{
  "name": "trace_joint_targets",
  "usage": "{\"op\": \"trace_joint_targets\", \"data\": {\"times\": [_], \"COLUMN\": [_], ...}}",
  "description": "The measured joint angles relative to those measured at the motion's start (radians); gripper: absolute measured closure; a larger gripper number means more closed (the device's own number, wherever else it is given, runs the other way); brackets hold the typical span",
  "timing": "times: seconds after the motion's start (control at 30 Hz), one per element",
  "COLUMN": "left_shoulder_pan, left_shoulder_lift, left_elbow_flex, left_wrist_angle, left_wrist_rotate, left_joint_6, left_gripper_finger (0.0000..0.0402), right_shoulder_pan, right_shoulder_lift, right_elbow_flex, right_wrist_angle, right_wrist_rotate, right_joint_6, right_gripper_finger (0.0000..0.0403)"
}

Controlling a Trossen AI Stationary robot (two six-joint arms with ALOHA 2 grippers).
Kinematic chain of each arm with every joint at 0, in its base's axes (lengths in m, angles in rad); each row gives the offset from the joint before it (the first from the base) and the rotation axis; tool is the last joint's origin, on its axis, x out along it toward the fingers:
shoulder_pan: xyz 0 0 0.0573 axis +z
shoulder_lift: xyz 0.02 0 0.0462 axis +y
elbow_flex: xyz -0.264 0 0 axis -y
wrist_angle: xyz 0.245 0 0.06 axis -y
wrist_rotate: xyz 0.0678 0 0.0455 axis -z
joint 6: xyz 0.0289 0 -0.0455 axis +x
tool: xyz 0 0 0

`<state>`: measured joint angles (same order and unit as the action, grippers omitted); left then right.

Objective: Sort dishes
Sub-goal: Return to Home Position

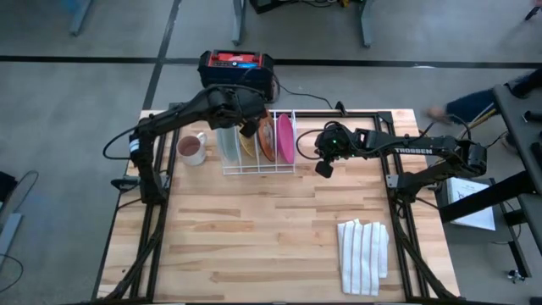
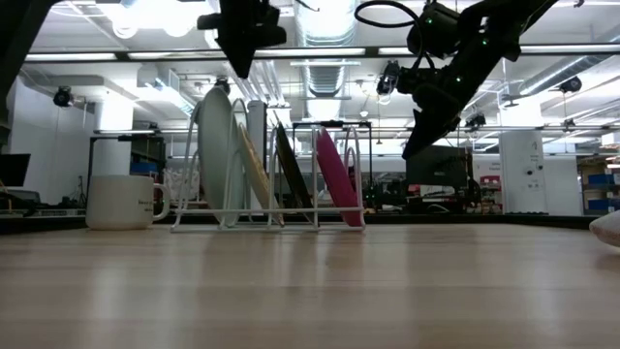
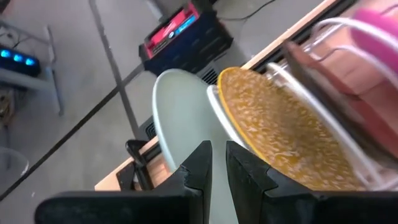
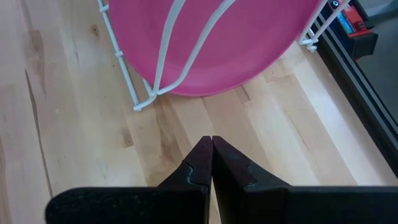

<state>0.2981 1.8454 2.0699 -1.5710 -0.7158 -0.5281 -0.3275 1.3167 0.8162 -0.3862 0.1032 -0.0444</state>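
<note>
A white wire rack point(image 1: 258, 169) stands at the table's far middle with the dishes upright on edge in its slots. From left to right they are a pale teal plate point(image 1: 227, 142), a yellow speckled plate point(image 3: 280, 130), an orange-brown plate point(image 1: 266, 140) and a magenta plate point(image 4: 211, 43). My left gripper point(image 3: 217, 155) hangs just above the teal and yellow plates' top rims. Its fingers are a narrow gap apart with nothing between them. My right gripper point(image 4: 212, 146) is shut and empty, in the air right of the rack, pointing down toward the magenta plate's foot.
A white mug point(image 1: 191, 149) stands left of the rack. A folded white striped cloth point(image 1: 364, 254) lies at the near right. A red and black box point(image 1: 237, 68) sits on the floor behind the table's far edge. Bare wood stretches across the near half.
</note>
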Motion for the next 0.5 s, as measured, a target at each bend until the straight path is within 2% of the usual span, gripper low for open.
{"op": "trace_joint_targets", "data": {"times": [0.13,0.27,0.5], "left_shoulder_pan": [-0.043,-0.124,-0.311], "left_shoulder_lift": [0.0,-0.005,-0.073], "left_elbow_flex": [0.044,0.074,0.041], "left_wrist_angle": [0.0,0.0,0.0], "left_wrist_rotate": [-0.01,-0.102,-0.157], "left_joint_6": [0.039,0.089,0.145], "left_gripper_finger": [0.0365,0.0365,0.0365], "right_shoulder_pan": [0.0,0.0,0.0], "right_shoulder_lift": [0.0,0.0,0.0], "right_elbow_flex": [-0.006,-0.011,-0.012], "right_wrist_angle": [0.0,0.001,0.002], "right_wrist_rotate": [0.0,0.0,0.0], "right_joint_6": [-0.006,-0.015,-0.018], "right_gripper_finger": [0.0403,0.0403,0.0403]}}
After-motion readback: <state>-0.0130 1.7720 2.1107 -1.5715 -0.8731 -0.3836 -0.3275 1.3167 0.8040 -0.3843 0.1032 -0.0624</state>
